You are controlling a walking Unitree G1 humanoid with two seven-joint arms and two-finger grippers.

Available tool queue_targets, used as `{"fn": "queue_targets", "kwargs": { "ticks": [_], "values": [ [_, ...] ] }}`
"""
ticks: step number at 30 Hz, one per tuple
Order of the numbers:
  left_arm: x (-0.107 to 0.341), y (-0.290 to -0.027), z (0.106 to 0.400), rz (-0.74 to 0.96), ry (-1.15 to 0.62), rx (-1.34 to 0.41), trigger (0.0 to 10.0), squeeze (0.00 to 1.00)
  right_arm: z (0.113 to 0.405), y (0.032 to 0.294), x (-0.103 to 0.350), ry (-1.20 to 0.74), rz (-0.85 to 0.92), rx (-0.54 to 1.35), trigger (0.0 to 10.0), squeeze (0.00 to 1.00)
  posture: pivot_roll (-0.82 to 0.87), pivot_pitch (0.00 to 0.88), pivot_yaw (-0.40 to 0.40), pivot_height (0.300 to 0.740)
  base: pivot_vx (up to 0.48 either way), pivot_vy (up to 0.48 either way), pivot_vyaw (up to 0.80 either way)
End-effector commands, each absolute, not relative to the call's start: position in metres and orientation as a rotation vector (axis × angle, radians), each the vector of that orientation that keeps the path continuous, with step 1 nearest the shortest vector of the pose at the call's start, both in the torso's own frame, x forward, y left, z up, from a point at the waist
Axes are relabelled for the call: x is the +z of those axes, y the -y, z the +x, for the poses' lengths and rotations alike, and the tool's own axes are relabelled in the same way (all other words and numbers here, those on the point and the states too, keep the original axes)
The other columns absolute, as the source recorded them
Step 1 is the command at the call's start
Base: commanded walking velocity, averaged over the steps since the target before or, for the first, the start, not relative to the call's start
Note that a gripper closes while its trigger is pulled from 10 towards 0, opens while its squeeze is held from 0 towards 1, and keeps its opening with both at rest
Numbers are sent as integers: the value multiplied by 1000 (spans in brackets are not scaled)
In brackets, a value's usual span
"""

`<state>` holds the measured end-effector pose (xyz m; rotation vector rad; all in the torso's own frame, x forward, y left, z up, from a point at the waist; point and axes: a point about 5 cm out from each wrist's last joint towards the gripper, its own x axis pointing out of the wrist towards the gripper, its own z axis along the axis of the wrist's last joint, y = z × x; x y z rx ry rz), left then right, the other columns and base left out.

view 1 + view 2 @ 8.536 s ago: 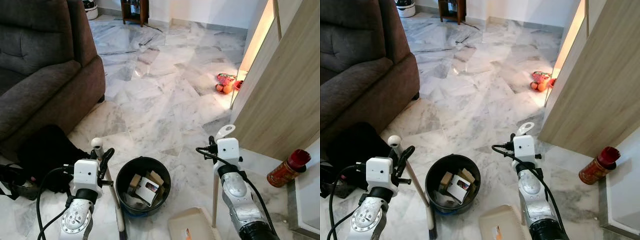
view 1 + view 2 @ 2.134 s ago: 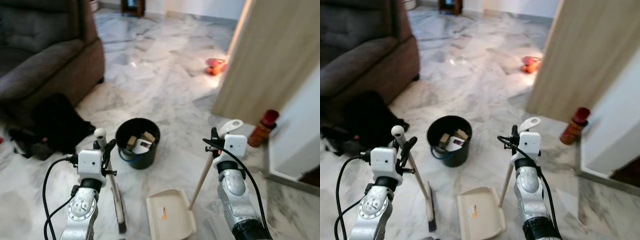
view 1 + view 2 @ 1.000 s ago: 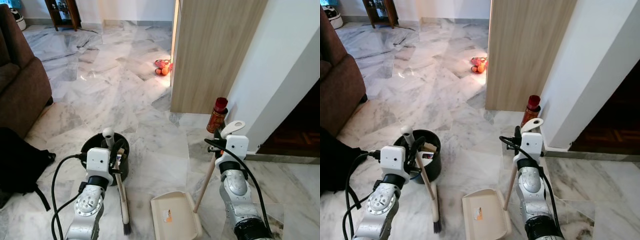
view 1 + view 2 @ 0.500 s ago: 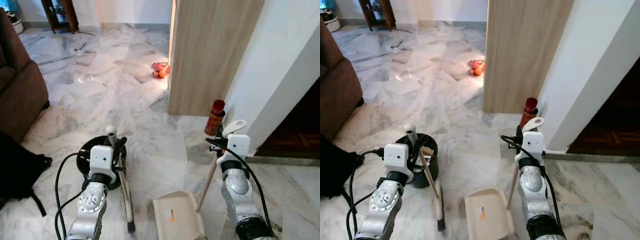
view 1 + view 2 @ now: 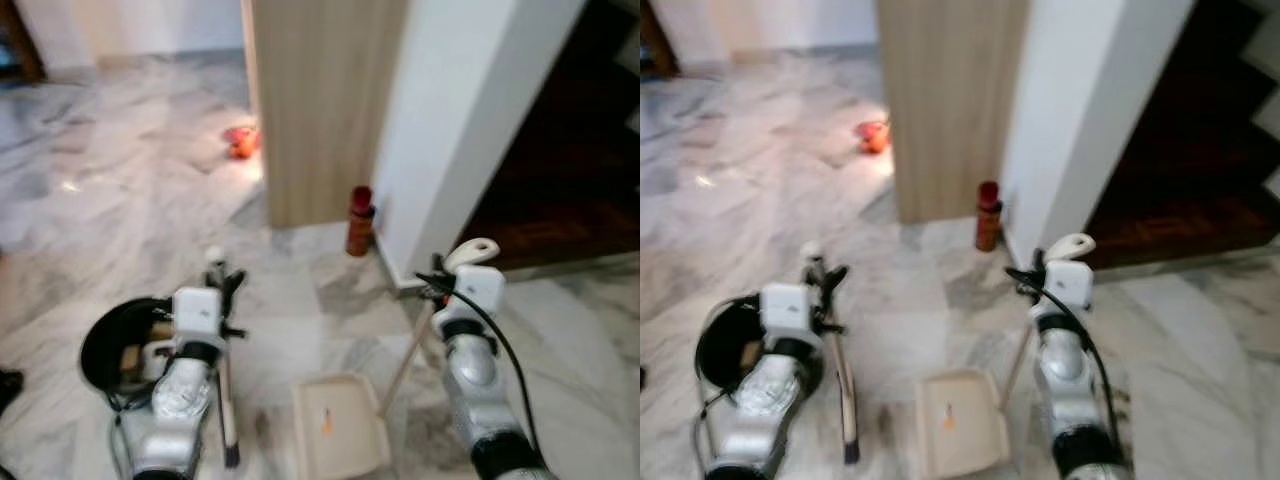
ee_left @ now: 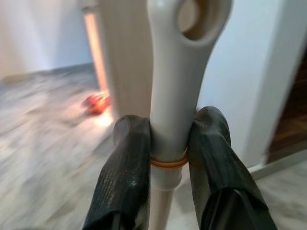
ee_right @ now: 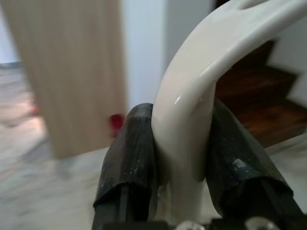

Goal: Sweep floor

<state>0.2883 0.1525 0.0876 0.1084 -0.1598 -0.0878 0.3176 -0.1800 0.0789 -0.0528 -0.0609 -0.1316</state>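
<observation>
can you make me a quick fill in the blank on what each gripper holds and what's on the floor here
1. The left gripper is shut on the handle of the ____.
2. The right gripper is shut on the handle of the ____.
3. The black bucket sits on the robot's ____ side.
4. The red bottle stands beside the ____ wall.

Missing words: broom; dustpan; left; white

The bin [image 5: 115, 345] sits at the left, the broom [image 5: 224, 400] just right of it, the dustpan [image 5: 338, 425] beside that. A bottle [image 5: 360, 222] stands ahead by the wall [image 5: 450, 130].
</observation>
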Motion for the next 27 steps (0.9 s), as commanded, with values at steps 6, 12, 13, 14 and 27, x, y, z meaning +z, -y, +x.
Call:
{"fn": "queue_targets", "kwargs": {
  "ticks": [6, 12, 13, 14, 27],
  "values": [
    [96, -162, 291, 126, 206, -57, 10000, 0, 323, 176, 89, 103, -47, -123, 10000, 0, 49, 0, -13, 740, 0, 0, -800],
    [99, -167, 292, 141, 217, -41, 10000, 0, 324, 174, 88, 98, -43, -121, 10000, 0, 68, 0, -13, 740, 0, 0, -800],
    [99, -167, 292, 141, 217, -41, 10000, 0, 324, 174, 88, 98, -43, -121, 10000, 0, 68, 0, -13, 740, 0, 0, -800],
    [100, -169, 292, 140, 218, -38, 10000, 0, 324, 173, 88, 99, -40, -122, 10000, 0, 68, 0, -8, 740, 0, 0, -800],
    [101, -169, 295, 139, 211, -48, 10000, 0, 322, 167, 85, 95, -26, -121, 10000, 0, 67, 18, 9, 740, 0, 0, -800]
  ]
}}
